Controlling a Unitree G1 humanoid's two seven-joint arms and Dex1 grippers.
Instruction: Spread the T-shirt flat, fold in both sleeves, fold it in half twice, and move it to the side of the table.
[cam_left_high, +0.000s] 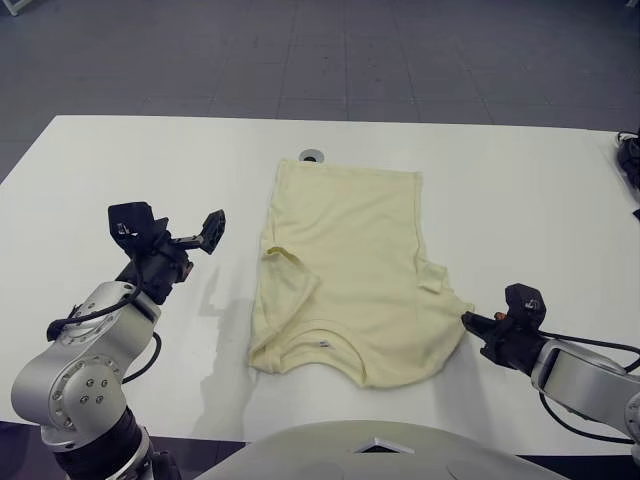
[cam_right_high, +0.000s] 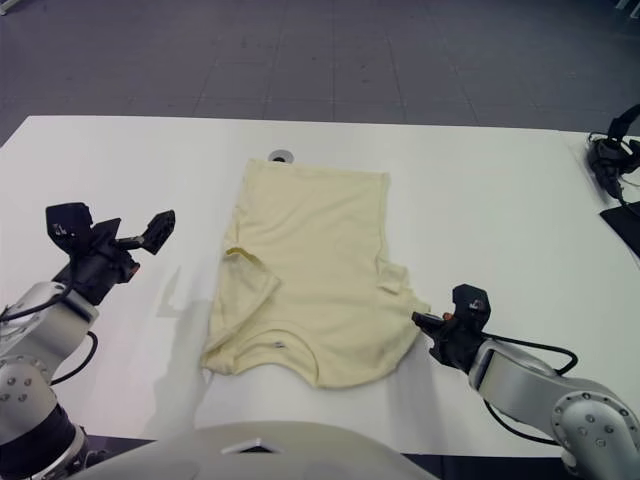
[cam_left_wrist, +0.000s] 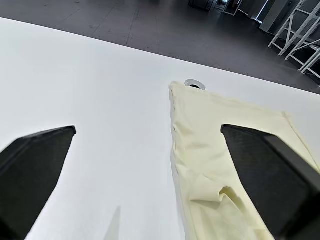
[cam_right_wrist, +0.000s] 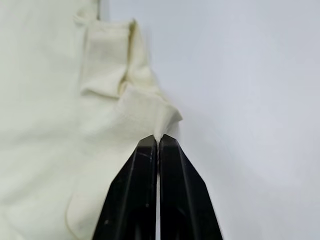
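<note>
A wide white table (cam_left_high: 520, 190) takes up the near part of the scene, its top smooth and evenly lit. A small round metal ring (cam_left_high: 312, 155) is set into it near the far edge, about the middle. At the table's right edge lie black cables (cam_right_high: 610, 160), and just nearer a flat black thing (cam_right_high: 625, 225). Beyond the far edge spreads a grey tiled floor (cam_left_high: 330, 50), dull and bare. Far off to the right, white metal frames (cam_left_wrist: 297, 30) stand on that floor
</note>
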